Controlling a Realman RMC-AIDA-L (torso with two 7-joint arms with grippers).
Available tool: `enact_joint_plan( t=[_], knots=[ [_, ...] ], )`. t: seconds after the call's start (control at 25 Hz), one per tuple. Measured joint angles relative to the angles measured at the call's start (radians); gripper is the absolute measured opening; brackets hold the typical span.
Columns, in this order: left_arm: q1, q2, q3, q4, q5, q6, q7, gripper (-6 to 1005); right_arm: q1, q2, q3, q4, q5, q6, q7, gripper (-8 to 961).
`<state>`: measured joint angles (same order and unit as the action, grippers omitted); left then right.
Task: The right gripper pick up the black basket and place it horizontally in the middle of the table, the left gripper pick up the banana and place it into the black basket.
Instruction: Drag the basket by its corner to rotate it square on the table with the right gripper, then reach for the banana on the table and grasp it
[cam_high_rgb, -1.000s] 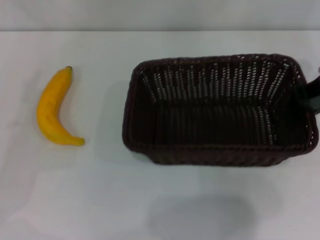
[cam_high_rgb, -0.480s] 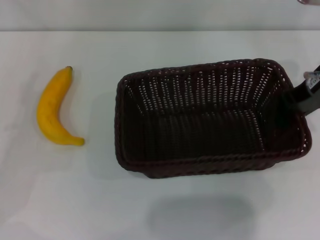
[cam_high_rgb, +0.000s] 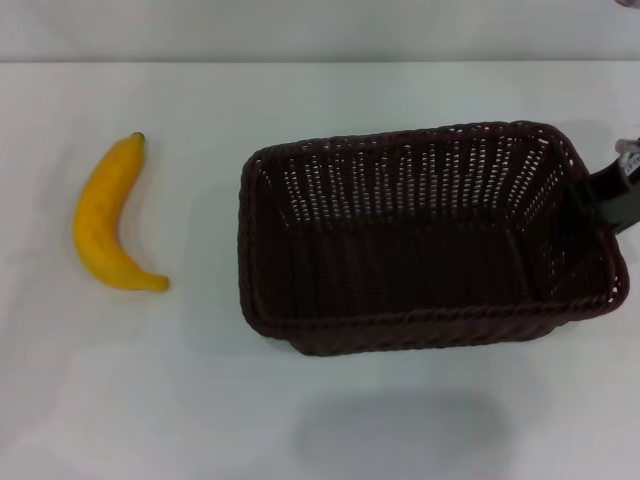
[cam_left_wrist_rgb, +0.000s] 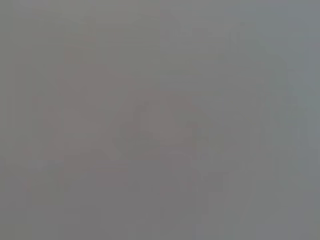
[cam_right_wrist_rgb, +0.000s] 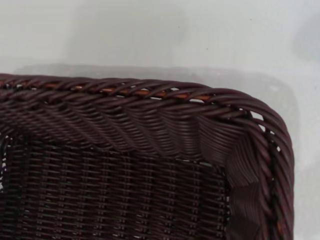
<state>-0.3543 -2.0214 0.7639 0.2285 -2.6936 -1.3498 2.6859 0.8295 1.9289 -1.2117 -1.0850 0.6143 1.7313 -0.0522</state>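
The black basket (cam_high_rgb: 400, 322) is right of the table's (cam_high_rgb: 150, 400) middle, long side across, slightly tilted. A separate shadow lies nearer me. My right gripper (cam_high_rgb: 612, 198) is at the basket's right rim and shut on it; only a slim black part with silvery metal shows. The right wrist view shows a corner of the basket's braided rim (cam_right_wrist_rgb: 150, 92) over the white table. The banana (cam_high_rgb: 100, 215) lies on the table at the left, well apart from the basket. My left gripper is out of view; its wrist view is blank grey.
The table's far edge (cam_high_rgb: 320, 62) meets a grey wall. A shadow (cam_high_rgb: 400, 430) falls on the near part of the table.
The basket, held by my right gripper, has turned and tilted, its left end coming nearer me; in the last half second it shifted slightly right. The banana has not moved.
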Motion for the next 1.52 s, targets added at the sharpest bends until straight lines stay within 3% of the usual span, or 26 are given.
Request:
enact_joint_plan(
  t=[0.08, 0.52, 0.8, 0.92, 1.12, 1.16, 1.24, 1.52],
  knots=[
    [0.001, 0.0, 0.0, 0.0, 0.0, 0.0, 0.0, 845, 0.0, 0.0, 0.001, 0.0, 0.0, 0.005, 0.004, 141],
    [0.003, 0.005, 0.0, 0.0, -0.004, 0.011, 0.0, 843, -0.001, -0.038, 0.03, -0.032, 0.02, 0.02, 0.018, 566],
    [0.003, 0.009, 0.009, 0.05, 0.05, 0.116, -0.029, 841, -0.067, -0.081, 0.079, -0.173, 0.023, 0.011, -0.008, 657],
    [0.005, 0.009, 0.011, 0.111, 0.139, 0.194, -0.112, 841, -0.13, -0.056, 0.174, -0.264, 0.022, -0.041, -0.119, 657],
    [0.027, 0.009, 0.011, 0.264, 0.382, 0.296, -0.422, 840, -0.23, 0.059, 0.417, -0.319, 0.022, -0.177, -0.478, 657],
    [0.028, 0.009, 0.011, 0.283, 0.411, 0.305, -0.457, 839, -0.246, 0.072, 0.448, -0.305, 0.035, -0.217, -0.547, 657],
    [0.029, 0.009, 0.011, 0.371, 0.574, 0.361, -0.639, 839, -0.281, 0.082, 0.482, -0.26, 0.091, -0.3, -0.672, 658],
    [0.015, 0.01, 0.007, 0.632, 1.116, 0.412, -1.276, 837, -0.416, 0.074, 0.497, 0.004, 0.538, -0.592, -1.155, 658]
  ],
)
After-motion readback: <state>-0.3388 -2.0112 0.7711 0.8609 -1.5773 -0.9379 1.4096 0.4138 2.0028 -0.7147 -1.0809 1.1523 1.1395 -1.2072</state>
